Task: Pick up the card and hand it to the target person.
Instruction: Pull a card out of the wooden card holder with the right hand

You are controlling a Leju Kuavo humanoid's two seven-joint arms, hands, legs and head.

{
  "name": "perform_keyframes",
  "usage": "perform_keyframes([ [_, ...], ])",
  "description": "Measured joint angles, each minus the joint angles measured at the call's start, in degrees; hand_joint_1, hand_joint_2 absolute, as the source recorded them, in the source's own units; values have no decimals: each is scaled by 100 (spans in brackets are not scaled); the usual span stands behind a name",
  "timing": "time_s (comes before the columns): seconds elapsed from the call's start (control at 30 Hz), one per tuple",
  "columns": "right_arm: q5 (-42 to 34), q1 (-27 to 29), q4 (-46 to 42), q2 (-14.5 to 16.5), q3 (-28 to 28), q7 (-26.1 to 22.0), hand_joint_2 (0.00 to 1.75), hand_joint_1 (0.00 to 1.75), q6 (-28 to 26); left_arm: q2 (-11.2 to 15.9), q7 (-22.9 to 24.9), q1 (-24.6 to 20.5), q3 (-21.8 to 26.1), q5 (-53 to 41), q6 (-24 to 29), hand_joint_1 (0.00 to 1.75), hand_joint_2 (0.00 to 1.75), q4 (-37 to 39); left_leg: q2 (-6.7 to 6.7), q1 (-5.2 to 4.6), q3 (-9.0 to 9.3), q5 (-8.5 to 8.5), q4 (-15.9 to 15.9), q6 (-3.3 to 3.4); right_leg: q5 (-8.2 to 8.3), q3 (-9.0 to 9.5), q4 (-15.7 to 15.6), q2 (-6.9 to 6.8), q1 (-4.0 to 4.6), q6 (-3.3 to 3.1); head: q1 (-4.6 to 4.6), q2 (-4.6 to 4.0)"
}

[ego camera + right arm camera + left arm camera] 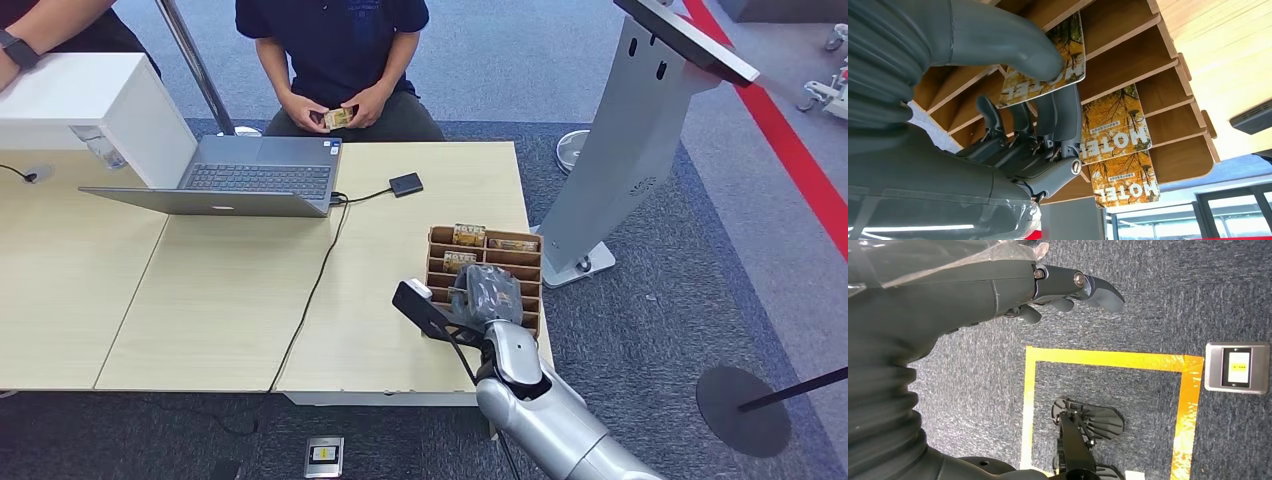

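Over the slotted wooden card rack (520, 262) at the table's (200, 320) right edge, the right hand (1013, 125) pinches a hotel card (1058, 65) between thumb and fingers; its lettering is cut off. Two neighbouring cards (1115, 127) read "HOTEL". The left hand (1063, 290) hangs above carpet, fingers loosely apart, holding nothing. A seated person (340, 60) holds another card (338, 118).

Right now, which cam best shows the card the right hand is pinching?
Right wrist view: the card sits close up, pinched between the thumb and fingers of the right hand over the wooden card rack. In the head view the hand covers it. The left wrist view looks at the floor.
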Motion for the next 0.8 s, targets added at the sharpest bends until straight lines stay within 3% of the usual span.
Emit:
perform_keyframes([
  [0.4, -71, 3, -150, -27, -1, -94, 175, 148, -56, 1, -113, 1, 0, 119, 56, 0, 175, 0, 0, 0, 2, 0, 0, 0, 0, 0, 0, 0, 0, 0, 1, -1],
  [0.8, -405, -30, -1735, -377, -219, -470, 175, 148, -292, 7, -125, 40, 0, 245, 56, 0, 175, 0, 1, -2, 1, 0, 1, 0, 0, -1, 0, 0, 0, 0, 1, 0],
])
